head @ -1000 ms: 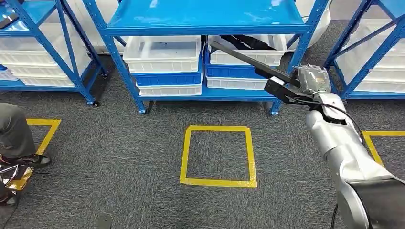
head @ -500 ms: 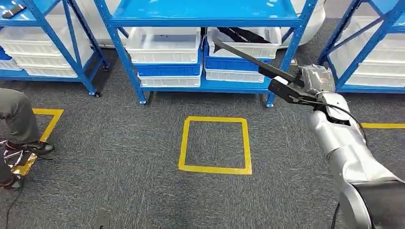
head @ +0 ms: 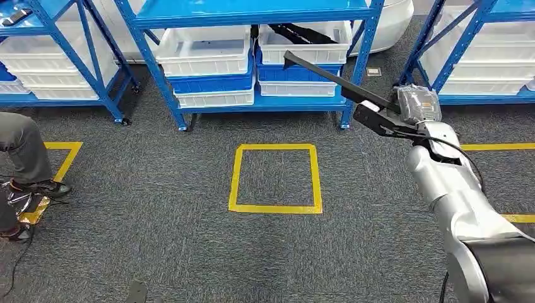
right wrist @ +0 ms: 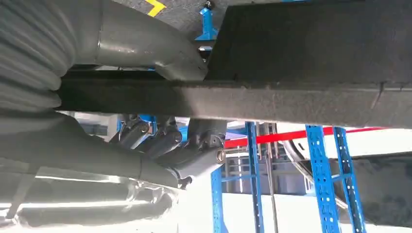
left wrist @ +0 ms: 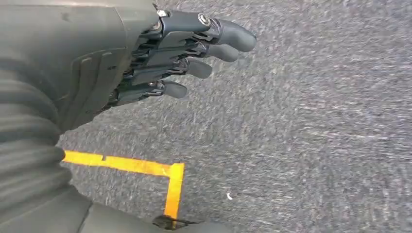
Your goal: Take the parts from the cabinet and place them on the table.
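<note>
Two hands to mind, and from my console I start at the left: the left hand [left wrist: 184, 58] hangs over grey carpet, empty, fingers loosely apart. In the middle sits the yellow floor square [head: 276, 178], with the blue cabinet [head: 252, 12] and its white bins [head: 202, 50] beyond. At the right, the right hand [head: 413, 110] grips one long black part [head: 328, 79], out of the bin and slanting toward the shelf. I'd keep that grip firm and the far tip clear of the cabinet uprights while turning toward the table. The right wrist camera shows the thumb [right wrist: 145, 43] clamped over the bar, hidden from the head view
</note>
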Available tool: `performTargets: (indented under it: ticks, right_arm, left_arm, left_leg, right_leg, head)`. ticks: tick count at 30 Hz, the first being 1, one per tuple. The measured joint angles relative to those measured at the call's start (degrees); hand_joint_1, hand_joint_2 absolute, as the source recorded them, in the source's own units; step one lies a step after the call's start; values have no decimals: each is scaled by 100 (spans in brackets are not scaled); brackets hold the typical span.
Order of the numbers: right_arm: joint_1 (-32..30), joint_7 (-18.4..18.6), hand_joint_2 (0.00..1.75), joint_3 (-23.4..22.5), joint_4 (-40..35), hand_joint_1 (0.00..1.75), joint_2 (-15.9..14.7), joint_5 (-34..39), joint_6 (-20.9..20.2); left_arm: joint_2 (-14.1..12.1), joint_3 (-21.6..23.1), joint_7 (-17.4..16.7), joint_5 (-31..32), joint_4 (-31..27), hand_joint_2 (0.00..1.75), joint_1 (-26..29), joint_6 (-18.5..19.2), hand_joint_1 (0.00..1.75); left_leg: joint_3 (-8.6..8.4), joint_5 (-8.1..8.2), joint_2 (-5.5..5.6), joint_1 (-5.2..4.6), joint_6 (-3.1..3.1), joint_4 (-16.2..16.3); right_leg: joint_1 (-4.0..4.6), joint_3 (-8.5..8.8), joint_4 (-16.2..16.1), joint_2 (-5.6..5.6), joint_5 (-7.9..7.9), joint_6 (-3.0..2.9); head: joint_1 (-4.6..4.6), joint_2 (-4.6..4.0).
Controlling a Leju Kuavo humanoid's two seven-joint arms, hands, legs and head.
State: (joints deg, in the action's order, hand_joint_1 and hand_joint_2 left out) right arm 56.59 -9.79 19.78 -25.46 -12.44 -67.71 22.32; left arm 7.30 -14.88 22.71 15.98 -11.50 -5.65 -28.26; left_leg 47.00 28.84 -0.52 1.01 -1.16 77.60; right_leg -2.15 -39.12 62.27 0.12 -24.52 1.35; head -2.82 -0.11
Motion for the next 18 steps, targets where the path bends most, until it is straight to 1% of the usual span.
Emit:
performTargets:
  ticks: [1,2,3,4,5,6,7,8,9,10,11,12,13,14,15,16,17,18]
  right_arm:
    - [3,0,175,0,0,175,-4,-11,2]
    - [14,0,175,-2,-2,175,-11,-17,0]
    - [29,0,175,-7,-9,175,-15,-15,2]
    - [31,0,175,-9,-31,175,11,-17,2]
    - [48,0,175,-15,-31,175,-18,-17,0]
    - [62,-2,175,-26,-31,175,-15,-20,0]
    - [60,-2,175,-28,-35,175,-4,-17,0]
    - [61,-2,175,-37,-46,175,0,-22,2]
    - [54,-2,175,-50,-61,175,-31,-26,4]
    - [83,-26,175,-52,-61,175,-26,-33,2]
    - [107,-24,175,-57,-57,175,-42,-33,2]
    - [124,-22,175,-68,-55,175,-77,-33,2]
    - [123,-16,175,-77,-55,175,-85,-33,2]
    - [110,-2,175,-79,-52,175,-85,-33,2]
    - [98,-2,175,-79,-48,175,-85,-35,2]
    - [89,-2,175,-79,-48,175,-85,-39,2]
    - [91,-2,175,-79,-48,175,-85,-55,2]
    - [99,-2,175,-81,-48,175,-85,-55,2]
  left_arm:
    - [0,-4,0,2,0,175,-1,-2,0]
    - [2,-7,0,7,0,175,-4,-2,0]
    - [2,-9,0,7,-2,175,-21,-4,0]
    - [-68,-11,-2,7,-18,175,-41,-15,0]
    - [-4,-11,2,11,-13,175,-46,-24,0]
    - [-42,-11,-2,11,-15,175,-59,-39,0]
    - [-53,-13,-4,9,-15,175,-65,-55,0]
    - [-55,-13,-4,7,-15,175,-62,-52,0]
    - [-39,-15,-4,7,-15,175,-55,-55,0]
    - [-31,-15,-2,7,-15,175,-58,-57,0]
    - [-28,-17,-2,7,-15,175,-69,-55,0]
    - [-11,-15,-2,7,-15,175,-66,-48,0]
    - [24,-15,-2,7,-13,175,-55,-48,0]
    - [39,-17,-2,7,-13,175,-47,-50,0]
    - [55,-15,-2,7,-11,175,-42,-52,0]
    - [68,-15,-4,7,-9,175,-42,-52,0]
    - [83,-15,-4,7,-9,175,-44,-52,0]
    - [83,-17,-2,9,-9,175,-47,-52,0]
  left_leg:
    - [-280,-90,12,-28,-99,-294]
    - [-639,-170,31,-85,-240,-711]
    - [-1093,-98,76,-198,-466,-1254]
    - [-1167,85,66,-208,-591,-1412]
    - [-1146,31,39,-264,-567,-1397]
    - [-1153,-17,34,-303,-548,-1495]
    - [-1196,-66,-2,-344,-546,-1657]
    - [-1234,-137,2,-376,-587,-1850]
    - [-1442,-510,4,-252,-661,-2237]
    - [-1439,-657,-23,-259,-721,-2351]
    - [-1386,-756,-31,-259,-693,-2360]
    - [-1309,-798,-48,-246,-623,-2356]
    - [-1242,-843,-48,-243,-562,-2353]
    - [-1169,-893,-48,-239,-512,-2345]
    - [-1107,-937,-48,-227,-451,-2335]
    - [-1039,-973,-48,-205,-395,-2304]
    - [-949,-995,-48,-172,-349,-2221]
    - [-849,-978,-48,-158,-290,-2081]
  right_leg:
    - [53,-60,-3,7,56,-12]
    - [111,-114,-14,21,110,-30]
    - [112,-139,-42,29,181,-63]
    - [101,-149,-89,20,235,-29]
    - [52,-81,-174,8,284,1]
    - [15,-47,-258,-6,342,73]
    - [-14,-17,-341,-10,402,115]
    - [22,45,-496,-8,489,160]
    - [63,-6,-447,-7,532,127]
    - [101,-116,-267,10,308,56]
    - [89,-220,33,5,89,12]
    - [81,-374,478,8,-173,-5]
    - [63,-494,866,7,-378,10]
    - [39,-531,1110,2,-500,61]
    - [22,-417,1040,-1,-501,124]
    - [-16,-138,694,-9,-432,202]
    - [-53,271,109,-22,-306,301]
    - [-85,611,-425,-31,-277,367]
  head:
    - [-2,0]
    - [0,0]
    - [-2,0]
    - [60,0]
    - [114,0]
    - [79,0]
    - [59,0]
    - [53,0]
    - [44,0]
    - [53,0]
    - [61,0]
    - [68,0]
    - [70,0]
    - [61,0]
    - [68,0]
    - [61,0]
    - [63,0]
    - [70,0]
